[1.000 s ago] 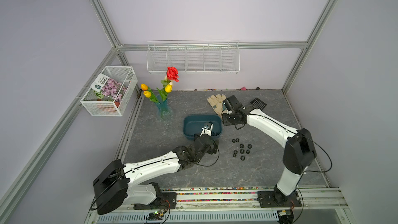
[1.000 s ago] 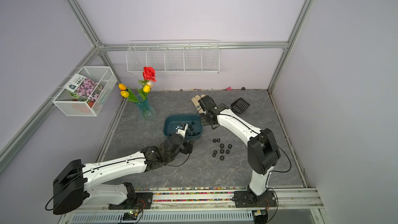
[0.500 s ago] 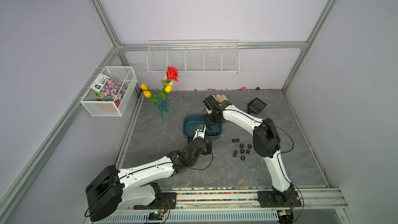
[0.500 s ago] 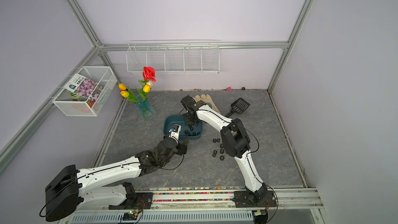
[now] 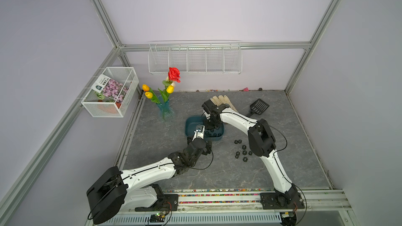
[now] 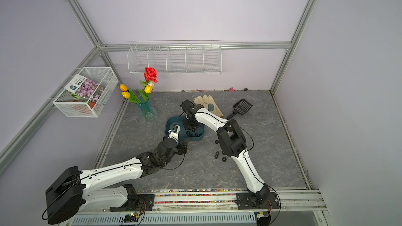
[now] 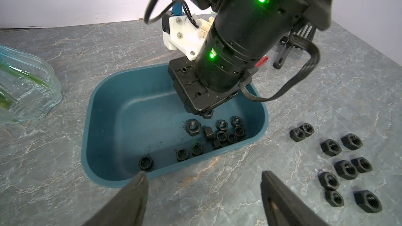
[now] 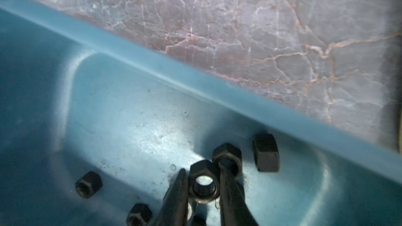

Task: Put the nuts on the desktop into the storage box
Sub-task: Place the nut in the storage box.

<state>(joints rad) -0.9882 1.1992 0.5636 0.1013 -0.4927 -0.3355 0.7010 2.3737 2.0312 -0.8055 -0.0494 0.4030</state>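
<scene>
Angled down into smooth teal storage box (image 7: 102, 114), right hand (image 8: 201, 169) pinches black hex nut (image 8: 203, 185); left hand (image 7: 202, 173) spread wide above veined counter (image 7: 217, 192).

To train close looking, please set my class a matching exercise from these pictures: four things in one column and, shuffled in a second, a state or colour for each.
Column one
1 left gripper
2 right gripper
3 glove
4 scoop

Column two
A shut on a nut inside the box
B black, slotted
C open, holding nothing
D cream, lying flat

Pairs: 1-C, 2-A, 3-D, 4-B
</scene>
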